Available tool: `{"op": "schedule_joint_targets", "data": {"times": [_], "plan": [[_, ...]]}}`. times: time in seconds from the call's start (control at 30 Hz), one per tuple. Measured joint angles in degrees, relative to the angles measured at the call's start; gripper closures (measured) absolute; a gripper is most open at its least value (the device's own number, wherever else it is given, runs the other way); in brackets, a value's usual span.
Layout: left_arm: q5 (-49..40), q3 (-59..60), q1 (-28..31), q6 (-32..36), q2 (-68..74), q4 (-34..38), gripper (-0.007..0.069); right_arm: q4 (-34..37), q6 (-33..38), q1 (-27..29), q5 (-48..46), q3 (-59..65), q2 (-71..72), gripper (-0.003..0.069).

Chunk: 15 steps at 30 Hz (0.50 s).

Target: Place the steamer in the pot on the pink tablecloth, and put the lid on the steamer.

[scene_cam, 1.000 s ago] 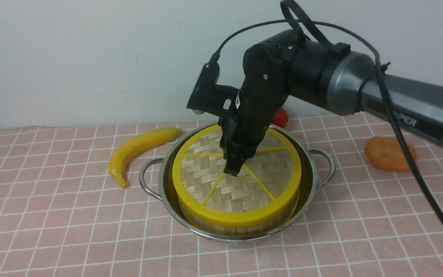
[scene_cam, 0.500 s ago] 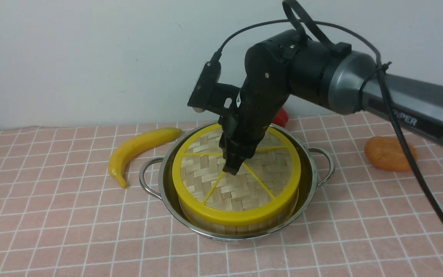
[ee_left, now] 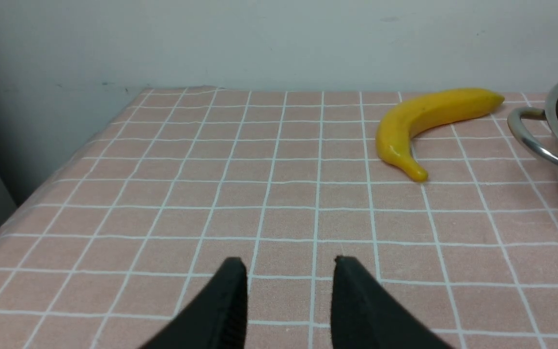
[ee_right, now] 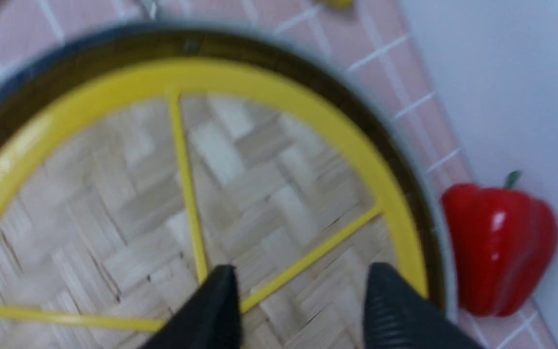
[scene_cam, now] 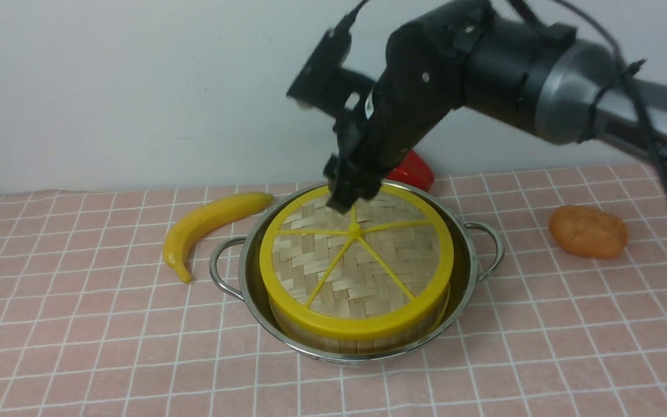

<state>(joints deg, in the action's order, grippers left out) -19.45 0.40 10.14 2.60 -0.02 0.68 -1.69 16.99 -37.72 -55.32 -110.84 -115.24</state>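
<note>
Right arm reaching in from the right, forearm roughly level, wrist bent steeply down and toward the left. Right gripper [scene_cam: 348,197] raised above the far part of the lid [scene_cam: 356,263], clear of the small centre knob [scene_cam: 355,229]; jaws apart and empty, with bare woven bamboo showing between the fingertips [ee_right: 221,295] in the right wrist view. Lid lying flat on the steamer [scene_cam: 362,339], yellow rim fully seated, steamer standing inside the pot [scene_cam: 466,255]. Pot resting on the pink tablecloth [scene_cam: 79,324] near the middle of the tabletop, one looped handle to each side.

Left gripper [ee_left: 288,291] held low over bare cloth, well off to the left of the pot; jaws parted, holding nothing.

Banana [scene_cam: 206,223] lying just left of the pot. Red pepper [scene_cam: 411,171] behind the pot by the wall. Orange lump [scene_cam: 587,231] well to the right.
</note>
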Motion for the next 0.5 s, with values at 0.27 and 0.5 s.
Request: {"op": "schedule_joint_targets", "data": {"times": [0.27, 0.5], "plan": [[0.0, 0.0, 0.0, 0.0, 0.0, 0.0, 0.0382, 1.7, -11.1, 0.0, 4.4, -0.1, 9.6, 0.0674], [0.0, 0.0, 0.0, 0.0, 0.0, 0.0, 0.0382, 5.0, -12.1, 0.0, 5.0, -0.1, 10.2, 0.0673]]}}
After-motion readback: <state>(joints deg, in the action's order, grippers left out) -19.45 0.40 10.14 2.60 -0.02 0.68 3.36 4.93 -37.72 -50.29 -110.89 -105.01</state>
